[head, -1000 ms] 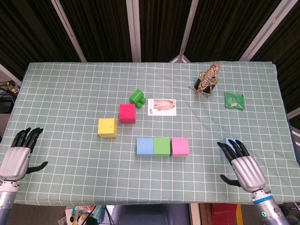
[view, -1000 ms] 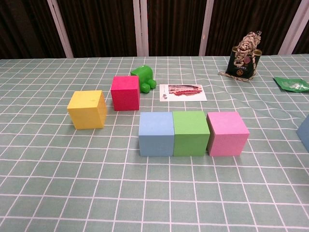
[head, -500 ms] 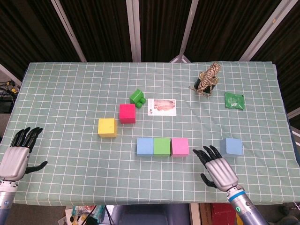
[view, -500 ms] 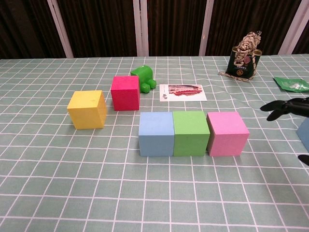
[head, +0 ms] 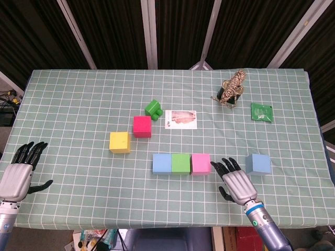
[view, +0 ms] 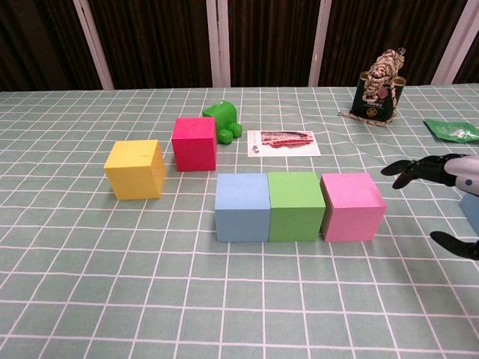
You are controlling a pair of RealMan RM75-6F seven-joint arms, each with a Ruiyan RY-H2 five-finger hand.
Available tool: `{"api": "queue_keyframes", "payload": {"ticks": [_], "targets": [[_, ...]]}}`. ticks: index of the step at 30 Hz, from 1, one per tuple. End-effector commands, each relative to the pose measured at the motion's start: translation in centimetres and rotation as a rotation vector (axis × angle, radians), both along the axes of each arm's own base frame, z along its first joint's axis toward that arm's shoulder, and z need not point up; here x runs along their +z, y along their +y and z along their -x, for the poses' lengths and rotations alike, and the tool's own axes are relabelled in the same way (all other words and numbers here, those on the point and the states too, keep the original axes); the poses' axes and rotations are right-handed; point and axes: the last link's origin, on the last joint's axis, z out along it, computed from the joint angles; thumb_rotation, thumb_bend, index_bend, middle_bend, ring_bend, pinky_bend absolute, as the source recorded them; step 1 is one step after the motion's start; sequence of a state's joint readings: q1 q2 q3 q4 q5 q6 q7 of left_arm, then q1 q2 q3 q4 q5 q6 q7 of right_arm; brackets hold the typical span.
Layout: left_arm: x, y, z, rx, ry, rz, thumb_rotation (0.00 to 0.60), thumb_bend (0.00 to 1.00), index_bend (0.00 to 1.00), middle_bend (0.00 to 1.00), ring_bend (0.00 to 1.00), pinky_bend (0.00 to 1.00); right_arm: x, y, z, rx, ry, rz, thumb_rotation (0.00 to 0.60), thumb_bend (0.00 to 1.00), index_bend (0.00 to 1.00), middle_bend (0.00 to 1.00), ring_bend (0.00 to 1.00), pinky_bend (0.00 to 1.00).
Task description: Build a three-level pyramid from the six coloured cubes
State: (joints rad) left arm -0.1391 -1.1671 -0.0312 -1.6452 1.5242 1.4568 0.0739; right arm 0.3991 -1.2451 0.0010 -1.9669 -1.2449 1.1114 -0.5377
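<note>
The bottom row looks done: a light blue cube (head: pixel 162 163), a green cube (head: pixel 181 163) and a pink cube (head: pixel 201 163) sit side by side, the pink one a small gap from the green, near the front edge of the counter (head: pixel 78 99); nothing is stacked on them yet, so the middle row and the top are left to build.

Three cubes wait on their own; the yellow cube (head: pixel 119 142) and the red cube (head: pixel 142 126) sit just beside each other, further back and toward the left edge; a second blue cube (head: pixel 258 163) sits apart toward the right edge, in line with the row.

The right hand (head: pixel 236 180) is between the pink cube and that second blue cube, fingers spread and holding nothing; its fingertips come very close to the pink cube, though I cannot tell if they touch. The left hand (head: pixel 20 171) is at the front left corner, open too, with nothing in it.

A green toy (head: pixel 153 108), a card (head: pixel 180 118), a rope bundle (head: pixel 232 88) and a green packet (head: pixel 262 112) lie toward the back; I think they have no part in the pyramid.
</note>
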Motion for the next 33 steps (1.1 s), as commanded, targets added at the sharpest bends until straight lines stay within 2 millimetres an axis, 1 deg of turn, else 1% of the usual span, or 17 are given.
{"api": "queue_keyframes", "payload": {"ticks": [1,7,14,24,33], "targets": [[0.0,0.0,0.0,-0.001,0.001,0.002,0.6,0.09,0.0,0.06,0.0,0.03,-0.2,-0.1,0.3,-0.012,0.013,-0.011,0.6,0.5,0.0,0.18,0.0,0.0],[-0.1,-0.1,-0.1,0.0,0.002,0.006,0.6,0.09,0.0,0.06,0.0,0.03,-1.4,-0.2,0.5,-0.038,0.017,-0.044,0.6,0.5,0.0,0.18,0.0,0.0],[-0.1,-0.1,0.0,0.001,0.0,0.008,0.6,0.09,0.0,0.06,0.0,0.03,-2.3,-0.6,0.1,-0.04,0.006,-0.054,0.6,0.5,0.0,0.18,0.0,0.0],[0.0,-0.1,0.0,0.002,-0.003,0.009,0.6,0.09,0.0,0.06,0.0,0.03,-2.8,-0.4,-0.8,-0.021,-0.006,-0.064,0.6,0.5,0.0,0.18,0.0,0.0],[-0.1,-0.1,-0.1,-0.001,-0.003,0.013,0.6,0.09,0.0,0.06,0.0,0.03,-2.7,-0.2,-1.3,-0.01,-0.014,-0.061,0.6,0.5,0.0,0.18,0.0,0.0]]}}
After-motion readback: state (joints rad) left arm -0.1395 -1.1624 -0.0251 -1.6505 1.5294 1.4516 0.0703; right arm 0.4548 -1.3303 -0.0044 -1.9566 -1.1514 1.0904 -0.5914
